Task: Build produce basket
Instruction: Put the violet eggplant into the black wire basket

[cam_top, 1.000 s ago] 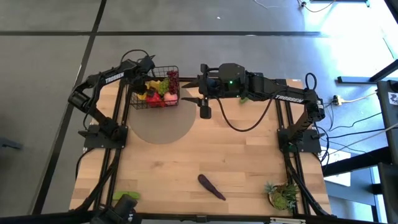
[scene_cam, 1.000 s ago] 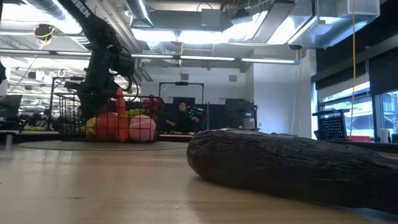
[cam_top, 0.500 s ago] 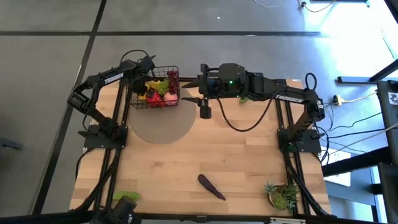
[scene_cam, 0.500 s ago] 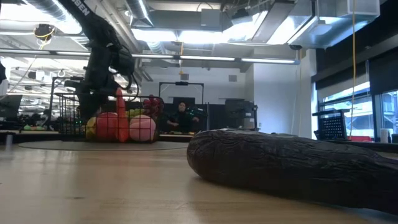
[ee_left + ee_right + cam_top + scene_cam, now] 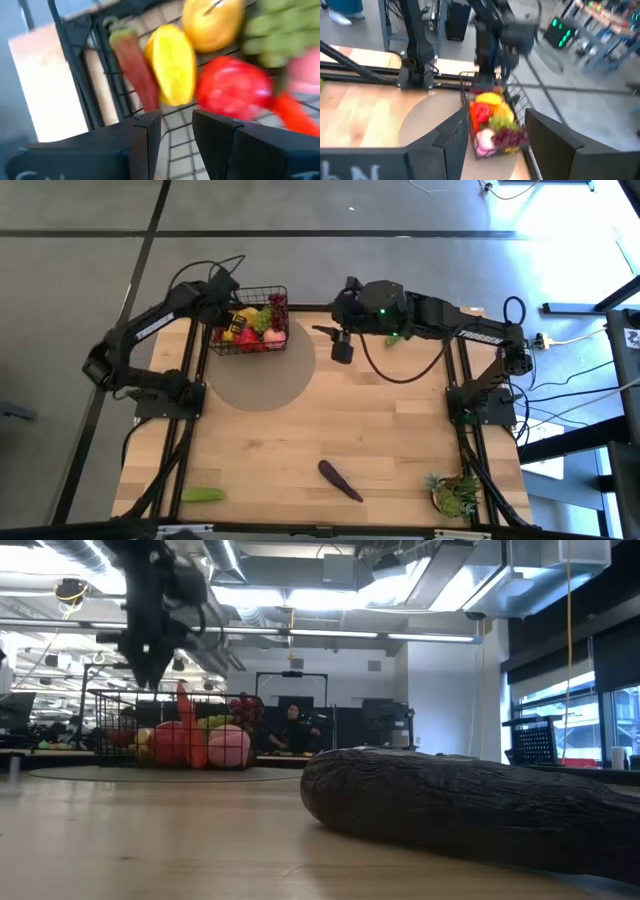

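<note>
The black wire basket (image 5: 250, 321) stands at the table's far left on a round grey mat and holds several toy fruits: lemons, a red apple, a peach, grapes, green fruit and a red chili (image 5: 185, 710) that sticks up. My left gripper (image 5: 222, 305) hangs above the basket's left end, clear of the fruit (image 5: 150, 660), its fingers a little apart and empty (image 5: 176, 135). My right gripper (image 5: 341, 348) hovers to the right of the basket, open and empty (image 5: 500, 140). The dark eggplant (image 5: 340, 480) and the green cucumber (image 5: 203, 494) lie near the table's front edge.
A spiky potted plant (image 5: 455, 492) stands at the front right corner. A small green thing (image 5: 396, 337) shows beside the right arm at the far edge. The eggplant fills the foreground of the low view (image 5: 470, 810). Bare wood lies across the table's middle.
My left gripper has risen out of the basket, and its arm has swung outward toward the table's left. My right gripper has shifted a little toward the table's right. The basket and the fruits in it have stayed in place.
</note>
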You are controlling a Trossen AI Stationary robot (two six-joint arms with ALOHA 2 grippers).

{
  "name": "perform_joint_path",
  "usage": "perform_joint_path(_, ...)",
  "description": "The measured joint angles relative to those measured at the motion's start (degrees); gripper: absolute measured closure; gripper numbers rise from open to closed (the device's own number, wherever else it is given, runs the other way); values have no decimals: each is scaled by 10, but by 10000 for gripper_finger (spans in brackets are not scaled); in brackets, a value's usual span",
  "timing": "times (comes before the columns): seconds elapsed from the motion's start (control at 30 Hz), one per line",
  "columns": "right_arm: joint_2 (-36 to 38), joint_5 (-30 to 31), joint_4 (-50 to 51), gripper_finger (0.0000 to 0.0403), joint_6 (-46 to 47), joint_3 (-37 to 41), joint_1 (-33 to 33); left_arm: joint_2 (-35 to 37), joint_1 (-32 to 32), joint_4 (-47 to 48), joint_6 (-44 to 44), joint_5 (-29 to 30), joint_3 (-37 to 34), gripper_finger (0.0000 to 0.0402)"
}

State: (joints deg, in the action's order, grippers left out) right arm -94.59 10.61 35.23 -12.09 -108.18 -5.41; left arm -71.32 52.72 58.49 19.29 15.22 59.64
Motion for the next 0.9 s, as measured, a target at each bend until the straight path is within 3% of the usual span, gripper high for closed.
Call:
perform_joint_path(0.2, 8, -3, 97, 211, 9, 0, 0, 97, -82, -9, -2, -8, 0, 301)
perform_joint_path(0.33, 8, -31, 182, 211, 19, 0, 0, 149, -141, -6, -15, -47, 0, 301)
perform_joint_path(0.57, 8, -93, 287, 211, 158, 0, 0, 208, -234, -4, -34, -141, 0, 301)
perform_joint_path(0.9, 7, -228, 402, 211, 327, 0, 19, 231, -343, 77, -78, -163, 0, 301)
